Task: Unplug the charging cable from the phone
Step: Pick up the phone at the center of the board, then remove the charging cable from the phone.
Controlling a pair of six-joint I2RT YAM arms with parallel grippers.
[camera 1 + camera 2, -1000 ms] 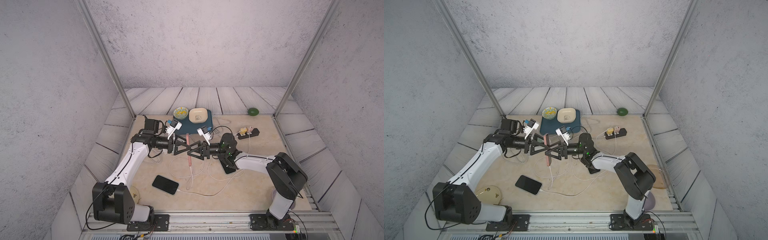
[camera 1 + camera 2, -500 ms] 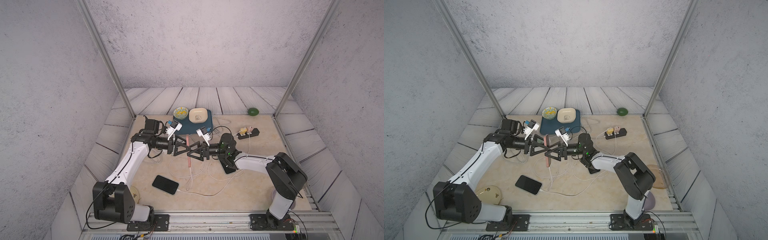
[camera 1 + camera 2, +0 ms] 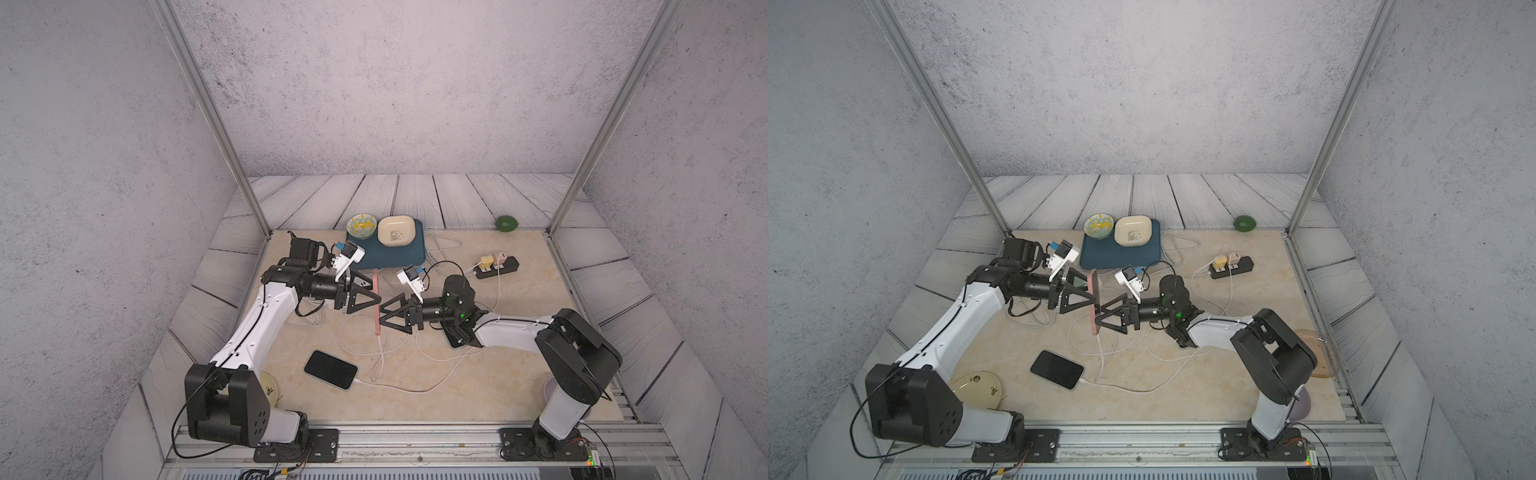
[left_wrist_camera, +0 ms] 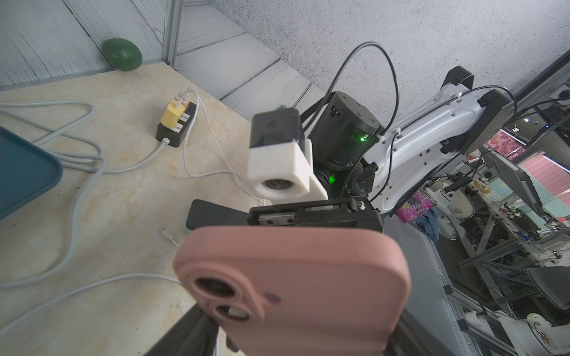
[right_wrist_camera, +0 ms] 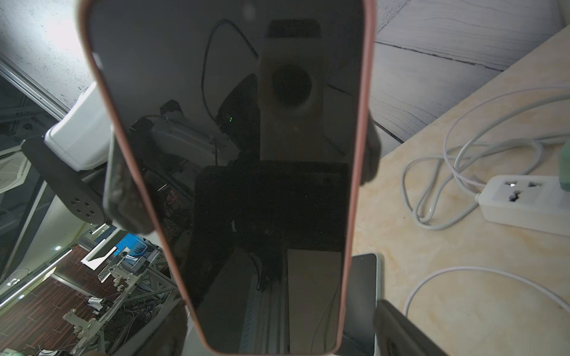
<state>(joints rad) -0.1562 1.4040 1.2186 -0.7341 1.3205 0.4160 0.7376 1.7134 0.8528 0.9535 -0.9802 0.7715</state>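
A phone in a pink case [image 3: 376, 303] stands upright on its short end in the air above the table's middle. My left gripper [image 3: 375, 300] is shut on its two long edges; its fingers [image 5: 123, 191] show on either side of the dark screen [image 5: 234, 154]. The white charging cable [image 3: 380, 347] hangs from the phone's lower end down to the table. My right gripper [image 3: 381, 319] faces the screen from the other side, open, its jaws wide of the phone's lower part and not touching it. The pink back [image 4: 293, 289] fills the lower middle of the left wrist view.
A black phone [image 3: 331, 369] lies near the front with its own white cable. Another phone [image 3: 455, 337] lies under the right arm. A black power strip [image 3: 496, 266], a blue tray [image 3: 388, 253] with two bowls, a white strip [image 5: 524, 200] and a green fruit [image 3: 507, 223] sit behind.
My right gripper's jaws have spread wider around the phone's lower end. The left gripper and the phone have stayed where they were.
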